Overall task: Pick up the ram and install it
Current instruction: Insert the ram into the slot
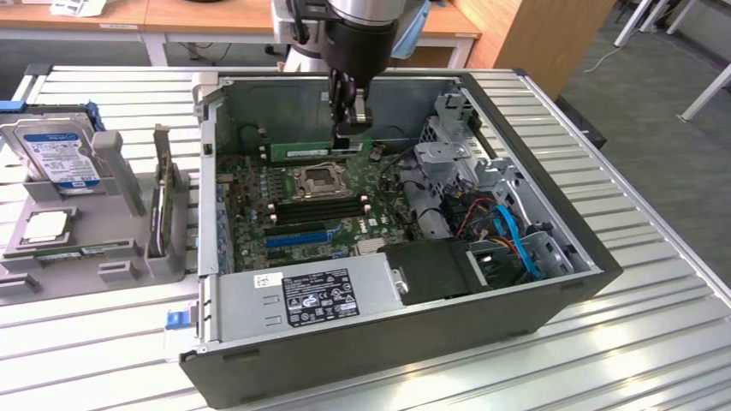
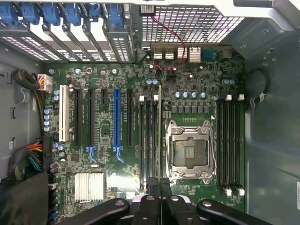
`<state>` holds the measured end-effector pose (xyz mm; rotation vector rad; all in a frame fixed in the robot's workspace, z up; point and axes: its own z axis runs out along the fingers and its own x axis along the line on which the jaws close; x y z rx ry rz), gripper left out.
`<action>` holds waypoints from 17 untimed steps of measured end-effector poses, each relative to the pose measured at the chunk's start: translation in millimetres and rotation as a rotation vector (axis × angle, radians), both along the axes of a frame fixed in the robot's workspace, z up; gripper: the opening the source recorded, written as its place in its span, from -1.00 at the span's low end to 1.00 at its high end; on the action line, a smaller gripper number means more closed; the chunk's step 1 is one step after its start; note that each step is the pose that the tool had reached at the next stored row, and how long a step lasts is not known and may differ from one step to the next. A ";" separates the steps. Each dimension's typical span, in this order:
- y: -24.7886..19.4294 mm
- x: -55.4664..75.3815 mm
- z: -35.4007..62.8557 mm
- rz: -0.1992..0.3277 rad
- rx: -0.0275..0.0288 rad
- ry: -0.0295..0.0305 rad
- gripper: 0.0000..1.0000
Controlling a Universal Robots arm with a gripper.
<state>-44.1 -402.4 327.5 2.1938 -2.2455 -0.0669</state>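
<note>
Pincer (image 1: 349, 132) pinching ram (image 1: 303, 151) over board (image 2: 93, 84). I'd line its edge with slot (image 2: 154, 140), press straight, evenly; seemingly not seated yet.

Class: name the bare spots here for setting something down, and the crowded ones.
Bare: table at the exterior view's right of the case, and in front of the holder. Crowded: inside the case, around the gripper holding the ram.

The arm (image 1: 356, 34) is held vertical at the upper centre of the exterior view; the tool (image 1: 349, 128) is pointed down, fingers (image 2: 151, 186) clamped on the ram (image 1: 323, 151).
</note>
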 end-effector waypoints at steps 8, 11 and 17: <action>0.0 0.0 -5.8 0.000 0.0000 0.0000 -0.77; 0.0 0.0 -7.7 0.000 -0.0001 0.0001 -0.77; 0.0 0.0 -12.2 0.000 -0.0001 0.0001 -0.77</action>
